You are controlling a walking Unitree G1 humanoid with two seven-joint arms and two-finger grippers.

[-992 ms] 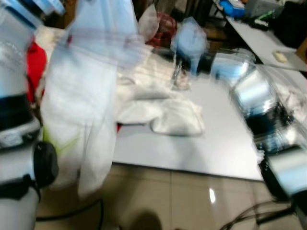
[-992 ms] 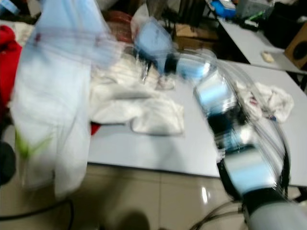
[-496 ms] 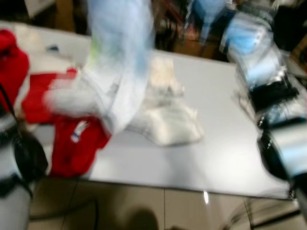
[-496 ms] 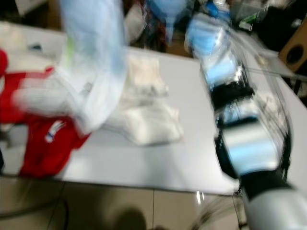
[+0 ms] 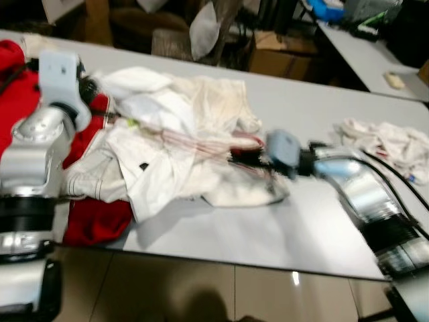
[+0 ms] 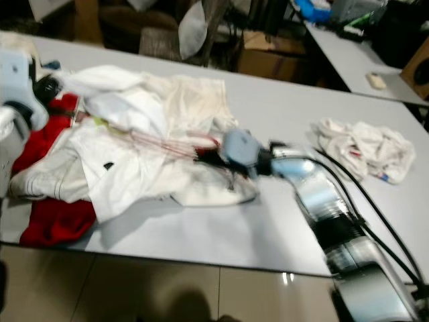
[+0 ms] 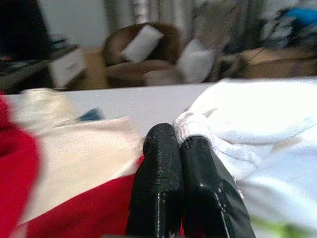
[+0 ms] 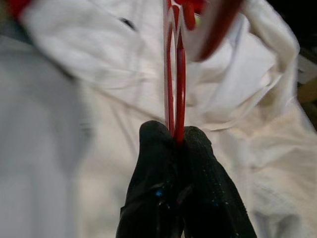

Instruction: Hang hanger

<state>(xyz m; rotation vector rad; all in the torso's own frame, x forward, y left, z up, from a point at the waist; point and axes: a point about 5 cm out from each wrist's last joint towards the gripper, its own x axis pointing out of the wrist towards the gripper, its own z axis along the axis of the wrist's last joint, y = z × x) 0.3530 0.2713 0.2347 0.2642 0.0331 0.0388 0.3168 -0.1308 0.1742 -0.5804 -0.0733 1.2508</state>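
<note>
Red hanger point(image 8: 174, 74) on white garments point(image 5: 167, 144); red clothing point(image 5: 94, 218) at near left; pale grey table point(image 5: 268, 238); white crumpled cloth point(image 5: 382, 141) far right; beige floor tiles point(image 5: 167, 292).

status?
Right pincer shut on red hanger, over white garment. Left pincer shut at the pile's edge, white garment held by its edge. Clothes heaped around hanger.

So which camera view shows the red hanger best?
The right wrist view: the red hanger is close and sharp, pinched between the right gripper fingers over the white shirt. The two eye views show it as thin blurred red lines on the clothes pile, while the left wrist view looks at other clothes.
</note>
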